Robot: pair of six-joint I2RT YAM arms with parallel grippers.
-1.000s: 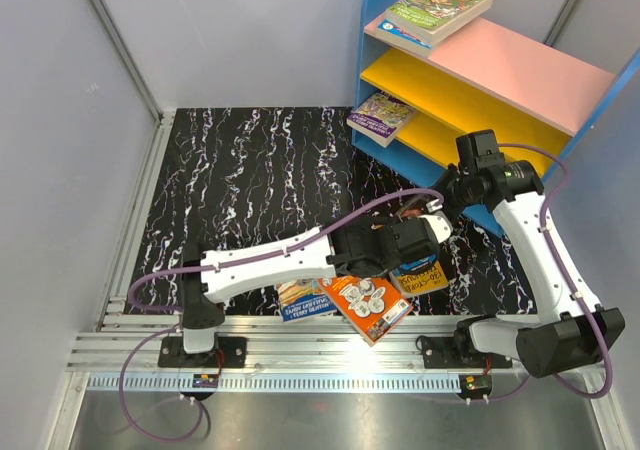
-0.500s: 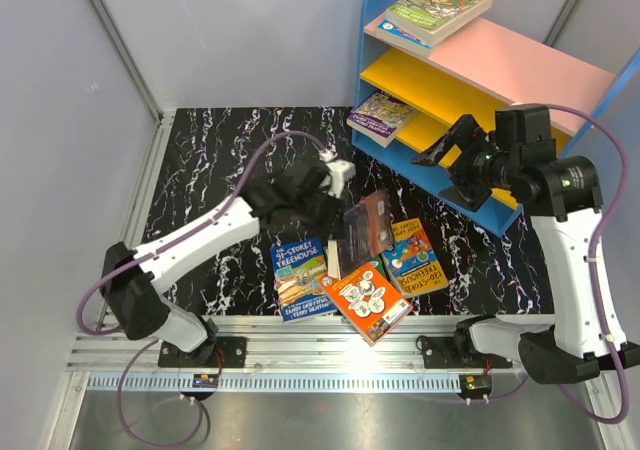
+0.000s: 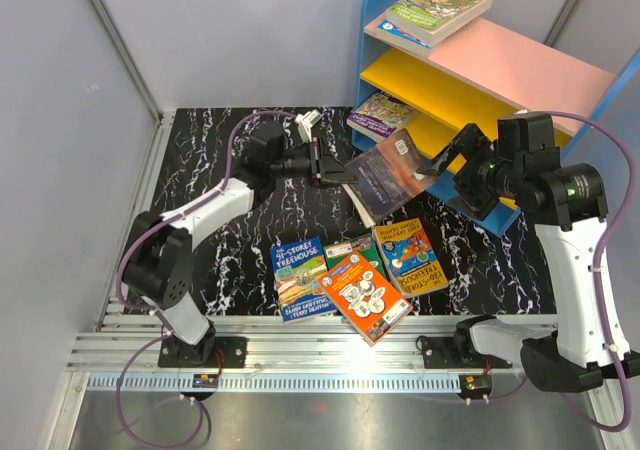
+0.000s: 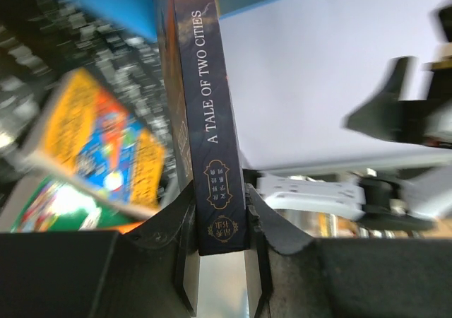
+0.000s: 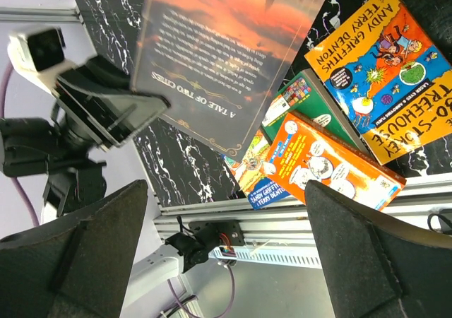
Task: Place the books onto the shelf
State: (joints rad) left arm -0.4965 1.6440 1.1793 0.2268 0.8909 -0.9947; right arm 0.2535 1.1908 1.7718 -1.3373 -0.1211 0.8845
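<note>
Dark book (image 3: 395, 170) was held mid-air by left tool (image 3: 332, 168); right tool (image 3: 447, 177) was spread wide, empty. Handover twd shelf (image 3: 530, 70) was prob. needed next.

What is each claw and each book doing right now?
Left claw: shut, gripping a book's spine.
Right claw: open, holding nothing.
Dark book: held in the air, tilted, near shelf.
Table books: lying flat, overlapping.
Shelf books: resting on pink and yellow boards.
</note>
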